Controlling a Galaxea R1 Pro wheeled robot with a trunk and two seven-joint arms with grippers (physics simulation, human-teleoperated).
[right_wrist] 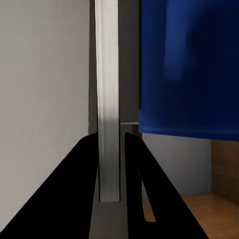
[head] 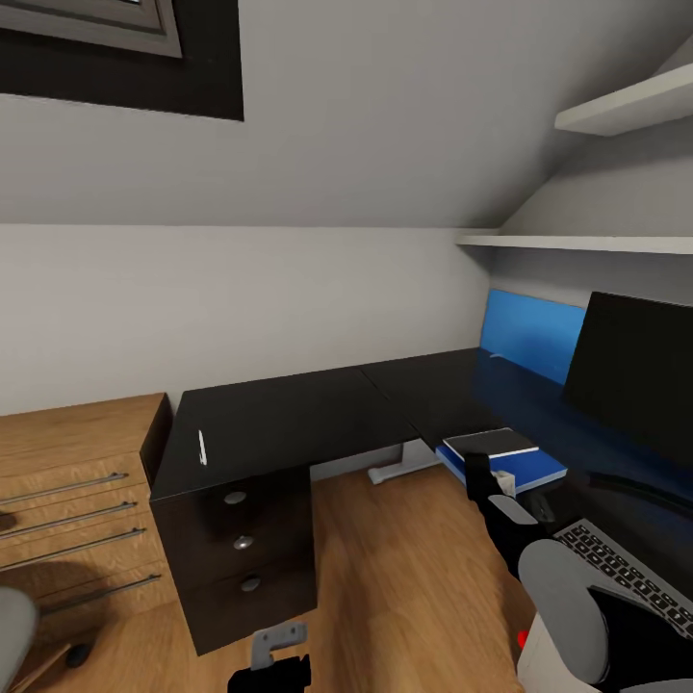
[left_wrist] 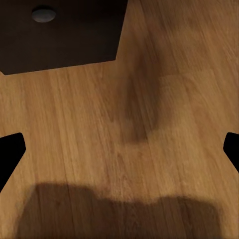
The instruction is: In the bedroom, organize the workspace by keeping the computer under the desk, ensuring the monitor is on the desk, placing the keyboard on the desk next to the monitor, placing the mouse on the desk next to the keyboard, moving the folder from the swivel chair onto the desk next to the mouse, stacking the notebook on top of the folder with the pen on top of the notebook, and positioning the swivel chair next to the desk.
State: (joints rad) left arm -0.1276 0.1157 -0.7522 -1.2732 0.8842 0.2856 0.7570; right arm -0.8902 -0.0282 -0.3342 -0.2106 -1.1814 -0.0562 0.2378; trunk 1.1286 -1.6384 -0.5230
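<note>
your right gripper (right_wrist: 110, 164): fingers closed on the notebook (head: 489, 444), which lies atop the folder (head: 534, 472) on the desk (head: 289, 414); pen (head: 202, 447) on desk, well apart; your left gripper (left_wrist: 119, 154): spread open over floor (left_wrist: 149, 99).

The tabletop (head: 289, 419) is glossy black, its drawer unit (head: 236, 558) dark with round silver knobs. On it lie a white pen (head: 202, 447), a bright blue folder (head: 525, 469) under a dark-grey notebook (head: 489, 443), and a silver-framed keyboard (head: 630, 573) (dark grey keys). The monitor (head: 635, 380) is black, the floor (head: 404, 577) light wood-grained.
</note>
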